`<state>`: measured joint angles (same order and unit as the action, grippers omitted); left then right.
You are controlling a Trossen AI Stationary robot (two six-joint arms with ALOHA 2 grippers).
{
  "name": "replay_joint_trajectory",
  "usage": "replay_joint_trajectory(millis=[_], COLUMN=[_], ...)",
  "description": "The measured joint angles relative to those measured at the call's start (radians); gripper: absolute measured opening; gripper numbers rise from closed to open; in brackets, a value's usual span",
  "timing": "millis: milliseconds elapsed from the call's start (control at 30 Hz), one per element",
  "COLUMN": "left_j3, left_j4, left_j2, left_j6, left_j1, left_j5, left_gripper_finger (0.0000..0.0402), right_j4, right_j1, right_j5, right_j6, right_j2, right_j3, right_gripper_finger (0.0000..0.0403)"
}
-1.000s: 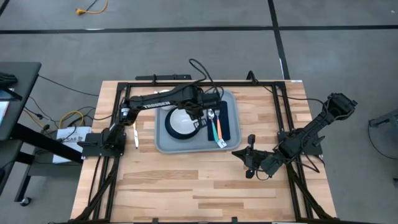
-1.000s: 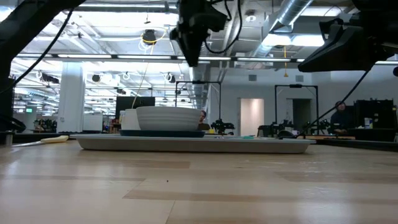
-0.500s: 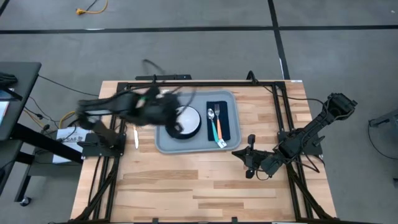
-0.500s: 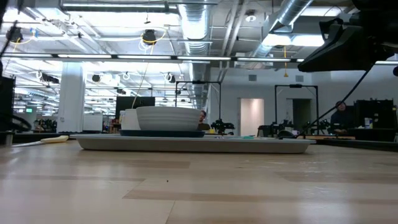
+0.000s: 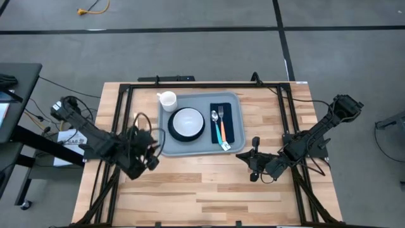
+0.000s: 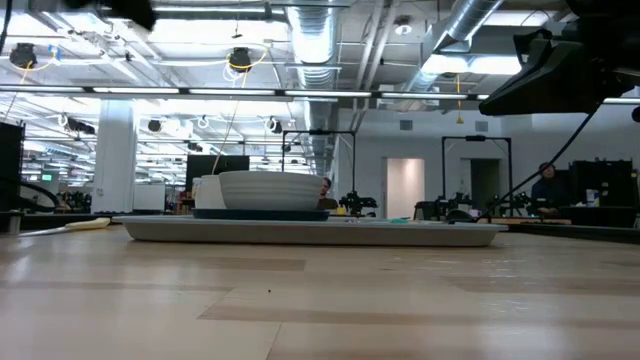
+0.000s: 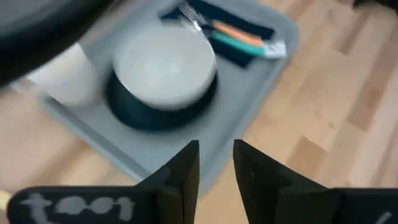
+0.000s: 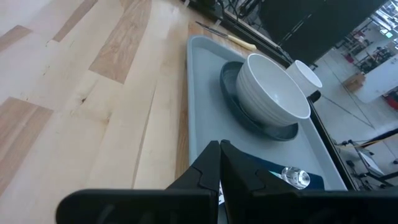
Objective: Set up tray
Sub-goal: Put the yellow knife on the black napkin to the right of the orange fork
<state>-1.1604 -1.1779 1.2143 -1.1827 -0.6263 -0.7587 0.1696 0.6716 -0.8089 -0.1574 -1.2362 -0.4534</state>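
The grey-blue tray lies on the wooden table, far of its middle. On it a white bowl sits in a dark round plate. A white cup stands at the tray's far left corner. A dark napkin on the tray's right side carries a fork and a spoon. My left gripper hovers open and empty off the tray's near left corner. My right gripper is shut, off the tray's near right corner.
A knife with a cream handle lies on the table left of the tray, also low in the low view. The black frame rails border the table. Bare wood spreads on the near side.
My left arm has swung away from above the tray, toward the table's left and near edges, turning as it went. The cup it covered in the high view now shows. The things on the tray have kept their places.
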Motion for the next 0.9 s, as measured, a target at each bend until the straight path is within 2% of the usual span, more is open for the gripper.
replay_joint_trajectory(millis=[167,400,467,567,767,900], left_j3=[0.278,0.481,0.498,0.494,0.469,0.469], left_j4=[0.197,0.232,0.254,0.255,0.266,0.273], left_j2=[-0.076,-0.085,-0.084,-0.084,-0.085,-0.085], left_j6=[-0.117,-0.312,-0.368,-0.351,-0.321,-0.305], left_j1=[-0.043,-0.037,-0.026,-0.020,-0.026,-0.021], left_j5=[0.060,0.161,0.198,0.263,0.202,0.197], left_gripper_finger=[0.0087,0.0087,0.0087,0.0087,0.0087,0.0087], right_j4=[0.000,0.000,0.000,0.000,0.000,0.000], right_j1=[0.000,0.000,0.000,0.000,0.000,0.000], right_j5=[0.000,0.000,0.000,0.000,0.000,0.000], right_j6=[0.000,0.000,0.000,0.000,0.000,0.000], right_j2=[0.000,0.000,0.000,0.000,0.000,0.000], right_j3=[0.000,0.000,0.000,0.000,0.000,0.000], right_gripper_finger=[0.0003,0.0003,0.0003,0.0003,0.0003,0.0003])
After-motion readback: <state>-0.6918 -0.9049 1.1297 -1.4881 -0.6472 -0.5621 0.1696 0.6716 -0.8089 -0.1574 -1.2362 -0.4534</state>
